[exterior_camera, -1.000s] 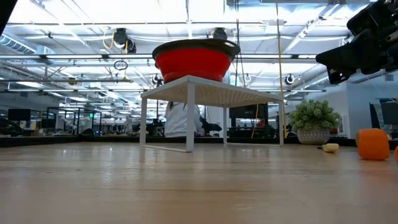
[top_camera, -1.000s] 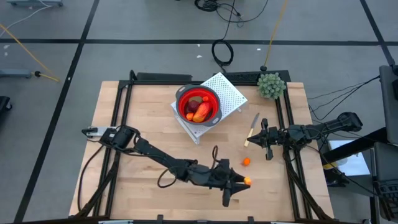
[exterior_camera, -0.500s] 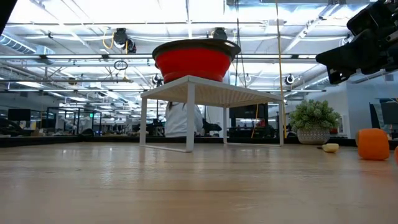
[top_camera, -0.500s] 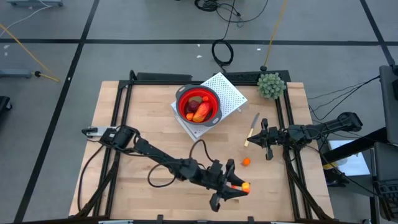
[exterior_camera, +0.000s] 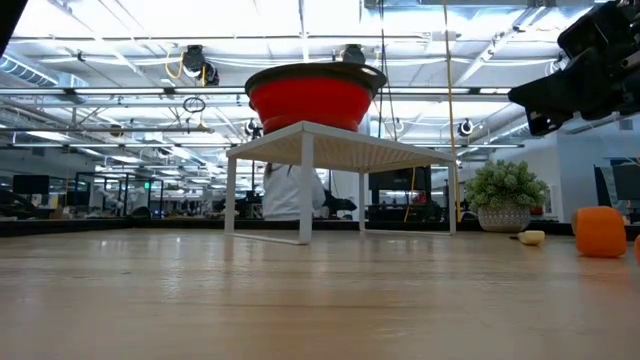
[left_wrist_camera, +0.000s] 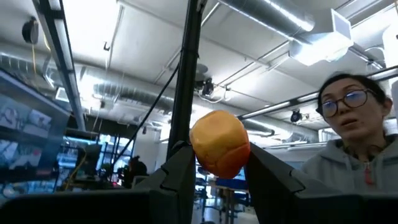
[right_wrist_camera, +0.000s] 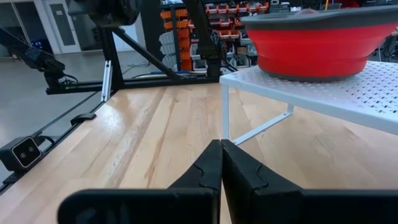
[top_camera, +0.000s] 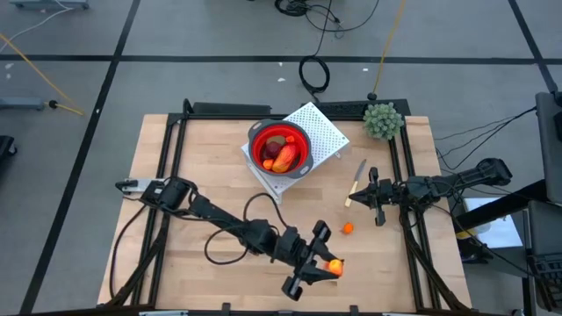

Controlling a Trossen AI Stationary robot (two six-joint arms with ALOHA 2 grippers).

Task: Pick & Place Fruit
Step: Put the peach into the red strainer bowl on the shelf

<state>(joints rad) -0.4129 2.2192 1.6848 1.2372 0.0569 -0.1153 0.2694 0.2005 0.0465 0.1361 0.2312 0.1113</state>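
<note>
My left gripper [top_camera: 327,265] hangs above the table's near right part, tipped upward and shut on a small orange ball fruit [left_wrist_camera: 219,143]. A second orange piece [top_camera: 348,228] lies on the wood just beyond it, also seen as an orange piece [exterior_camera: 600,232] in the low view. More fruit, red and yellow, lies in the red bowl [top_camera: 281,147] on the white perforated stand [top_camera: 320,132]. My right gripper [right_wrist_camera: 221,148] waits shut at the table's right side, near the knife. My left gripper pinches the orange ball's two opposite sides [left_wrist_camera: 198,149] between its two fingers, near their free ends. The fingers slant upward from below. The ball is lifted clear of the table.
A pale-handled knife [top_camera: 356,183] lies right of the stand. A green bushy plant [top_camera: 383,120] stands at the far right corner. The stand's thin legs [exterior_camera: 305,185] rise from the table's far middle. A person [left_wrist_camera: 354,143] shows beyond the table in the left wrist view.
My left gripper has risen with the orange ball, tipped from near level to pointing upward, and rolled. The ball has come a little toward the table's left and near edge, clear of the wood.
</note>
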